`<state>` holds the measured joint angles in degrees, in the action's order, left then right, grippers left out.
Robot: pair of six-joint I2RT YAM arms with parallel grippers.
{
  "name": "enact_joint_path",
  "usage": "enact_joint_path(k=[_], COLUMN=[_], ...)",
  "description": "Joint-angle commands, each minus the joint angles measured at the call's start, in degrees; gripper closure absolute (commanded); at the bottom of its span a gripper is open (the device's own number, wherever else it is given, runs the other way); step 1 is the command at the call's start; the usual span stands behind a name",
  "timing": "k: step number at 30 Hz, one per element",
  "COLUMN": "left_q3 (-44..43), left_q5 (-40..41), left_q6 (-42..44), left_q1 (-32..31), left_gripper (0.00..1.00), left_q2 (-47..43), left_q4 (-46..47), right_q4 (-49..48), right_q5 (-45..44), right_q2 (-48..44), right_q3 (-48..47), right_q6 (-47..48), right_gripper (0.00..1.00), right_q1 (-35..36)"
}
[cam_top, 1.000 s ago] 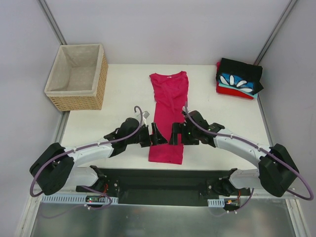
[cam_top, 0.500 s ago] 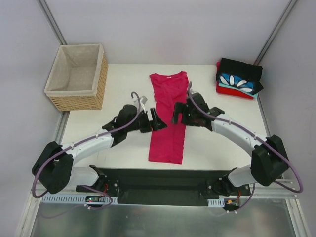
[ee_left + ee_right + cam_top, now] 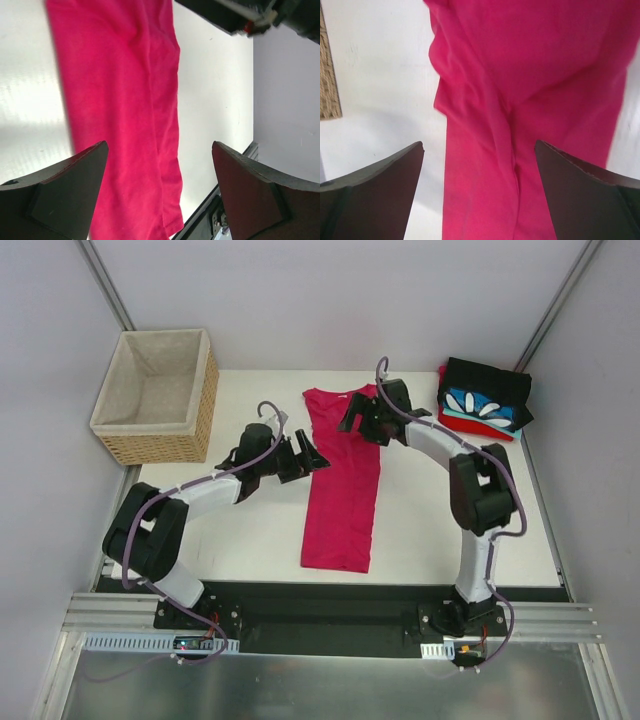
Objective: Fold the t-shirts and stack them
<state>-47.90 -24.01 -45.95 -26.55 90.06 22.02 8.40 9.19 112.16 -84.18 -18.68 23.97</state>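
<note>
Shirt work at mid-fold here, by the look of it: the magenta-pink t-shirt [image 3: 343,480] lies flat down the middle of the table as a long narrow strip, collar far, hem near, its sides apparently already turned in. At the far right corner sits the stack of folded t-shirts [image 3: 485,400], black on top, blue with white petals under it, red at the bottom, well apart from the pink one.

The right gripper [image 3: 350,420] hovers over the far end of the strip, jaws spread wide and gripping nothing. The left gripper [image 3: 310,455] hangs at the strip's left edge, a little nearer, also wide and empty; both wrist views show cloth between the open fingers.

My read: the crosswise fold comes next. That calls for both claws to drop onto the far corners, pinch every layer, and carry the collar end evenly toward the hem.

Around it all, plain pale walls [image 3: 330,300]; beneath, a smooth white table [image 3: 240,530]; far left, a wicker basket [image 3: 165,447] with beige lining.
</note>
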Motion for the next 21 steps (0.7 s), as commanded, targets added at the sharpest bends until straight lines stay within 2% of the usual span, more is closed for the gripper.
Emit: enact_joint_path(k=[1, 7, 16, 21], left_q3=[1.8, 3.3, 3.1, 3.3], left_q5=[-3.9, -4.3, -4.3, -4.5], left_q6=[-1.1, 0.2, 1.5, 1.0], left_q1=[2.5, 3.0, 3.6, 3.9], left_gripper=[0.15, 0.15, 0.15, 0.15], left_q2=[-0.8, -3.0, -2.3, -2.4], left_q4=[5.0, 3.9, 2.2, 3.0], right_q4=[-8.1, -17.6, -17.3, -19.6], right_q5=[9.6, 14.5, 16.9, 17.0], right_q2=[7.5, 14.5, 21.1, 25.5], right_q3=[-7.9, -16.8, -29.7, -31.0], right_q6=[-3.9, -7.9, -11.2, -13.6], right_gripper=[0.03, 0.02, 0.03, 0.03], right_q1=[-2.3, -3.2, -2.4, -2.1])
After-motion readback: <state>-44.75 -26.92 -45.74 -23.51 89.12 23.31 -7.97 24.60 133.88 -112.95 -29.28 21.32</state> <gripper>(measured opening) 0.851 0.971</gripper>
